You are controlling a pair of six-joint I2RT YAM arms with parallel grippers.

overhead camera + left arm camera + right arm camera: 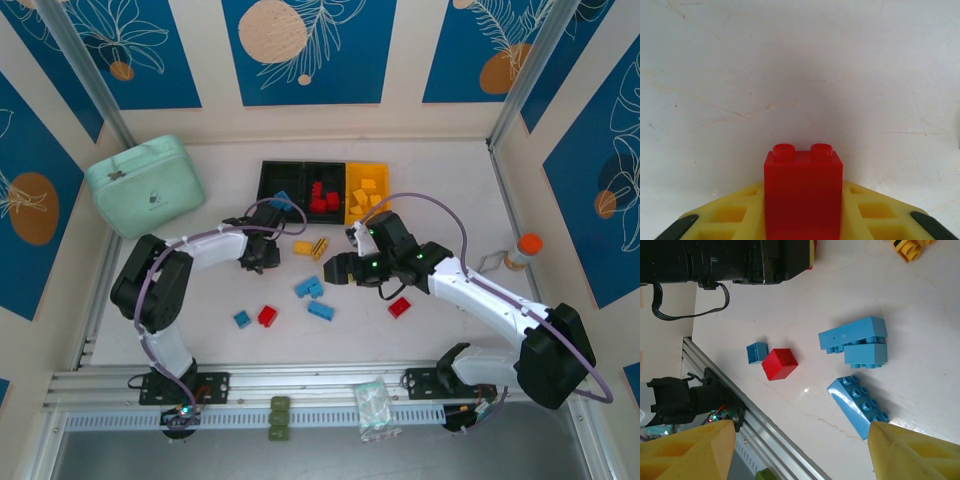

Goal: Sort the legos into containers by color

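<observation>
Step in hand: red brick (802, 192) clamped in left gripper (262, 257). It likely goes next to the middle bin (335, 176) with the reds. Right gripper (802, 440) is wide open and empty above blue bricks (855, 342).

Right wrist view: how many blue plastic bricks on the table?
4: a small blue brick beside the red cube; a long blue brick touching a shorter blue brick; a fourth blue brick apart. The left arm may hide others.
</observation>
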